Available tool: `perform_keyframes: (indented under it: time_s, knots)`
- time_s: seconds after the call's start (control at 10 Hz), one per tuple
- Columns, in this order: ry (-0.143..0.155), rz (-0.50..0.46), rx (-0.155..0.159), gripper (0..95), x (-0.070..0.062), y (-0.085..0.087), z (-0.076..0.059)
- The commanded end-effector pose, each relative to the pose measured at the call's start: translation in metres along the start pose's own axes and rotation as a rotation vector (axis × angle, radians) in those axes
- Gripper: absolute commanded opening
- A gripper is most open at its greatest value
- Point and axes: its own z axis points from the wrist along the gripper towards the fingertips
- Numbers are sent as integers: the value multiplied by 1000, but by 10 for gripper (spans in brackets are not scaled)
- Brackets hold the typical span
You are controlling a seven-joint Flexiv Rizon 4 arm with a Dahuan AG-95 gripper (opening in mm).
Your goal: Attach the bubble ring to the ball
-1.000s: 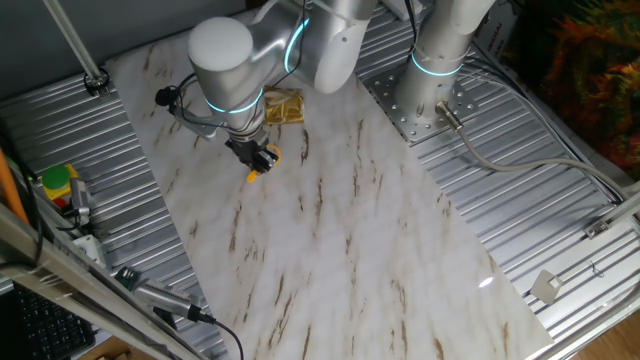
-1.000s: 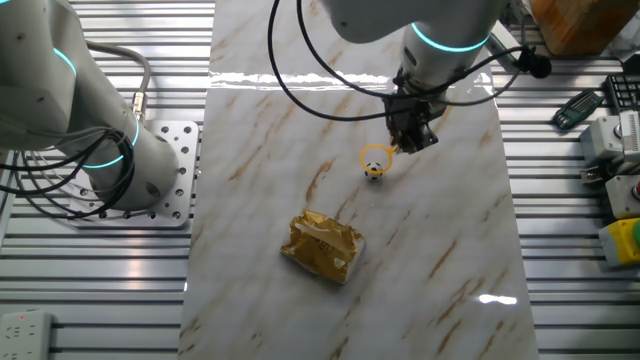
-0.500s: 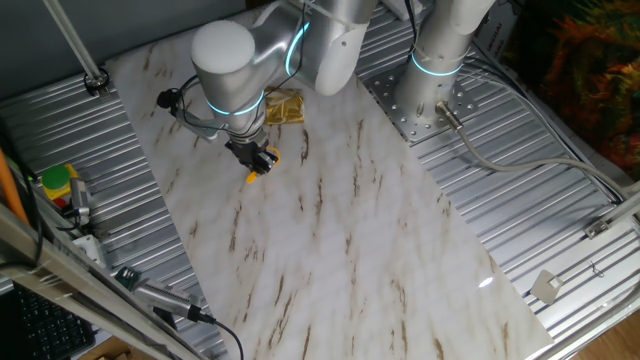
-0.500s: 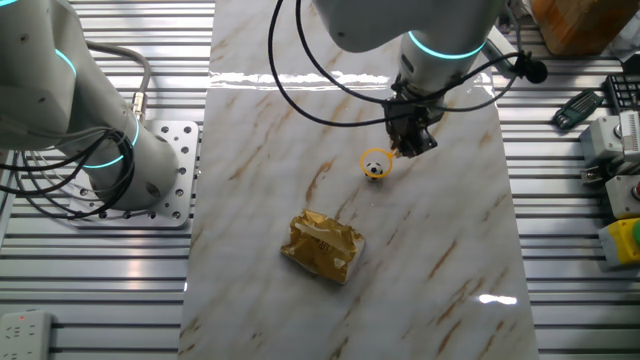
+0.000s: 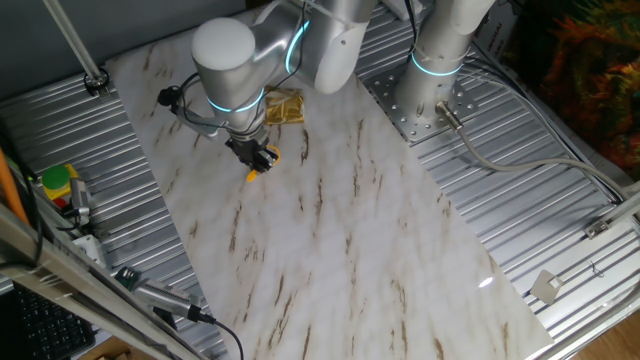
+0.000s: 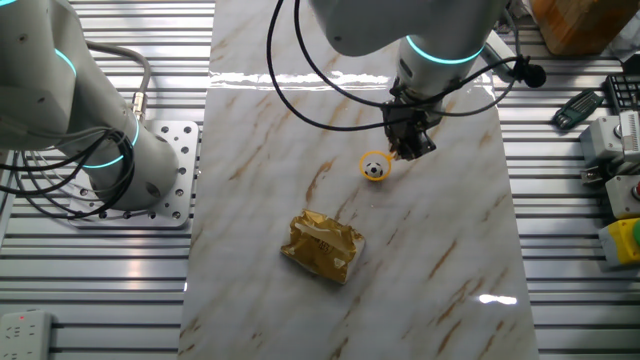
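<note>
The orange-yellow bubble ring (image 6: 377, 163) lies low over the marble table with its hoop around the small black-and-white ball (image 6: 374, 170). My gripper (image 6: 407, 150) is shut on the ring's short handle, just right of the ball. In the one fixed view my gripper (image 5: 260, 160) hides most of the ring and the ball; an orange tip of the ring (image 5: 254, 176) pokes out below the fingers and part of the hoop to their right.
A golden-yellow foil packet (image 6: 323, 244) lies near the ball toward the arm's base; it also shows behind my wrist (image 5: 284, 107). The arm's base plate (image 6: 170, 160) stands beside the marble sheet (image 6: 440, 260). Tools and boxes (image 6: 620, 150) sit past the sheet's edge.
The gripper has shifted a little, carrying the ring so the hoop, already over the ball, sits a little more squarely around it. The ball and foil packet stayed put.
</note>
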Motion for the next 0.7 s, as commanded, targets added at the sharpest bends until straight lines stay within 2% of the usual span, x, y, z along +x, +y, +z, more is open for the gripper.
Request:
perform_keyframes:
  time_s: [0.1, 0.7]
  knots:
    - [-4, 1, 2, 0, 0, 0, 3]
    - [-18, 7, 8, 0, 5, 2, 13]
